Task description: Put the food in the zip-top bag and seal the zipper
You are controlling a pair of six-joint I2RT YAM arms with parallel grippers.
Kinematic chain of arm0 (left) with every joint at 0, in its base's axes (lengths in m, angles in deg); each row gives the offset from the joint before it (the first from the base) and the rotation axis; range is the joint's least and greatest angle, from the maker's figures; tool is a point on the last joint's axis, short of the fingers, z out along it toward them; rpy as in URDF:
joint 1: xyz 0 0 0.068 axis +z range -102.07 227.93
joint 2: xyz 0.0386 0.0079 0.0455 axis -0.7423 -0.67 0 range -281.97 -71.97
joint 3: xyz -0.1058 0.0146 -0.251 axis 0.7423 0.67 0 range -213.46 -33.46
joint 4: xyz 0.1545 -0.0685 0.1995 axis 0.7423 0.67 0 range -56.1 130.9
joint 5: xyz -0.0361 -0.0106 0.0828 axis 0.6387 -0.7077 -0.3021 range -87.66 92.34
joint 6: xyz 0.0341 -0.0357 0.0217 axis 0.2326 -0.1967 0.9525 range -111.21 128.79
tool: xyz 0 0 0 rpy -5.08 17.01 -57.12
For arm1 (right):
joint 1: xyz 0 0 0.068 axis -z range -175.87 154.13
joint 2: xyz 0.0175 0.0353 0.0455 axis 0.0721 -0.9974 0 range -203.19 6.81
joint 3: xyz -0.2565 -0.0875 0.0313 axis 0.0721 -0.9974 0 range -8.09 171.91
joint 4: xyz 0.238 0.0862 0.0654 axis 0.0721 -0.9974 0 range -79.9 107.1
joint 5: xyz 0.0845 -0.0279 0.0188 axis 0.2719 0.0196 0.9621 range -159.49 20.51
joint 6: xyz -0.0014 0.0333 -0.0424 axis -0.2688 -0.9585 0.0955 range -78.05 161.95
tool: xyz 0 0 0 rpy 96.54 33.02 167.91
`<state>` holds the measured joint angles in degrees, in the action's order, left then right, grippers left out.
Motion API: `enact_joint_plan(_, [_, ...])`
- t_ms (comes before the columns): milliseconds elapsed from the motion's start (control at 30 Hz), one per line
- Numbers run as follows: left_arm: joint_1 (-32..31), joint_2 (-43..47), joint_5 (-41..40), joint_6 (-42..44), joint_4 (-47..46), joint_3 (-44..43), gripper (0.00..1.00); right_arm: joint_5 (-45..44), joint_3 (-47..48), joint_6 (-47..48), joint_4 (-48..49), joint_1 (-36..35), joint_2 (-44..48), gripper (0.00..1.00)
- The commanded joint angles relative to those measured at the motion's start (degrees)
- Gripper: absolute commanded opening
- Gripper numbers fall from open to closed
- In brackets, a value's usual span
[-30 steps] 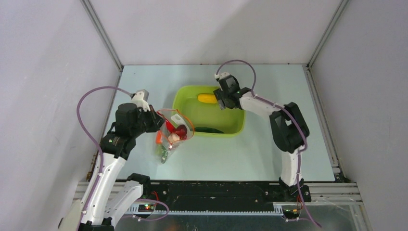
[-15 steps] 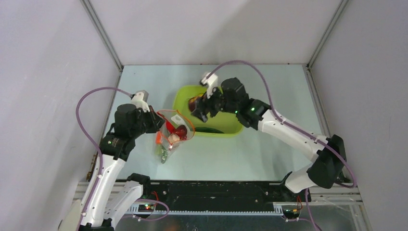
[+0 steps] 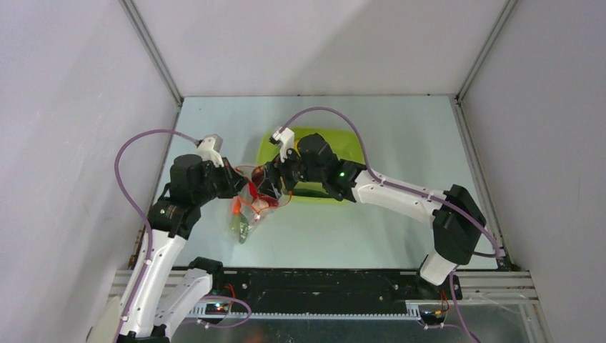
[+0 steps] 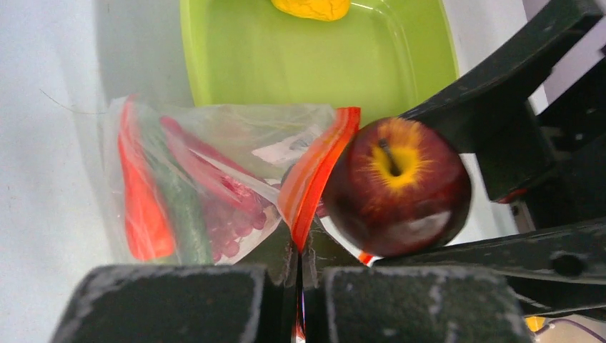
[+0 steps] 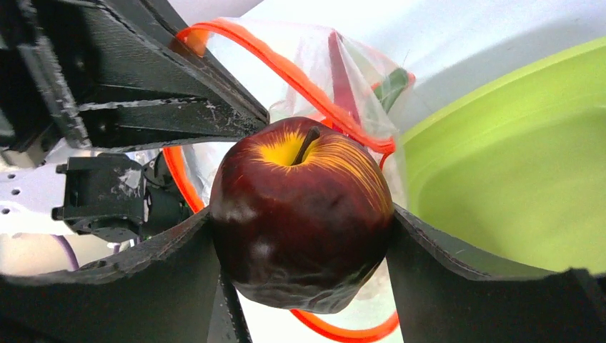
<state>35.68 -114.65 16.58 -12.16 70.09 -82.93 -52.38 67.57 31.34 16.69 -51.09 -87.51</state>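
The clear zip-top bag (image 4: 236,143) hangs from my left gripper (image 4: 300,286), which is shut on its orange-red zipper (image 4: 318,171) and holds the mouth open. Inside lie an orange carrot (image 4: 143,207), a green cucumber (image 4: 182,207), a red chili (image 4: 214,171) and purplish grapes (image 4: 225,229). My right gripper (image 5: 300,243) is shut on a dark maroon ball shaped like an apple (image 5: 300,214), stem side up. It hovers at the bag's mouth, ringed by the zipper (image 5: 286,68). From above, the right gripper (image 3: 270,187) meets the bag (image 3: 251,204) beside the left gripper (image 3: 239,182).
The lime-green tray (image 3: 343,139) stands just right of the bag, with a yellow lemon (image 4: 311,7) lying at its far side. My right arm stretches across the tray's near edge. Grey walls close the table in on the left, back and right.
My right arm has swung left from over the tray to the bag's mouth, carrying the maroon ball. The left arm and the bag have stayed put.
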Motion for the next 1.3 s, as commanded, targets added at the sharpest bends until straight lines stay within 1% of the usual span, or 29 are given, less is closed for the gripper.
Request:
enact_joint_plan(0, [-0.1,0.7,2.5,0.3,-2.0,-1.5,0.0,-4.9,2.5,-3.0,3.1,-2.3,-2.5,0.6])
enact_joint_plan(100, [-0.2,0.7,2.6,0.3,-2.0,-1.5,0.0,-9.7,4.7,-1.3,0.8,-3.3,-4.1,0.66])
enact_joint_plan(133, [-0.2,0.7,2.5,0.3,-2.1,-1.5,0.0,-10.9,5.3,-0.9,-1.0,-3.4,-4.3,0.72])
enact_joint_plan(167, [-0.2,0.8,2.4,0.3,-2.0,-1.5,0.0,-11.3,5.5,-0.5,-1.5,-3.6,-4.7,0.74])
enact_joint_plan(200, [-0.2,0.8,2.3,0.3,-2.0,-1.4,0.0,-11.4,5.9,-0.3,-2.1,-3.7,-4.7,0.85])
enact_joint_plan(267, [-0.2,0.8,2.3,0.3,-2.1,-1.5,0.0,-11.4,6.1,-0.1,-2.4,-3.9,-4.7,0.98])
enact_joint_plan(333, [-0.2,0.8,2.3,0.4,-2.0,-1.5,0.0,-11.1,6.2,0.3,-2.3,-4.2,-4.5,0.99])
enact_joint_plan(567, [-0.2,0.5,2.0,0.3,-1.9,-1.6,0.0,-9.5,6.6,1.1,-2.8,-4.5,-2.8,1.0])
enact_joint_plan(867, [-0.2,0.6,1.8,0.3,-1.8,-1.6,0.0,-11.5,6.5,2.6,-3.7,-4.6,0.6,1.0])
enact_joint_plan(1000, [-0.2,0.6,1.6,0.3,-1.8,-1.6,0.0,-14.1,5.7,2.6,-3.8,-4.5,2.9,1.0])
enact_joint_plan(1067, [-0.2,0.6,1.6,0.4,-1.8,-1.6,0.0,-16.3,4.6,1.7,-3.9,-4.5,4.3,0.99])
enact_joint_plan(1100, [-0.2,0.5,1.6,0.3,-1.8,-1.7,0.0,-18.8,3.8,1.2,-4.4,-4.5,5.4,0.99])
enact_joint_plan(1167, [-0.2,0.6,1.7,0.4,-1.8,-1.6,0.0,-22.0,2.3,-0.6,-5.8,-3.8,7.1,0.99])
enact_joint_plan(1267, [-0.2,0.6,2.0,0.2,-1.8,-1.6,0.0,-22.2,-0.5,-5.3,-7.5,-1.5,9.4,0.99])
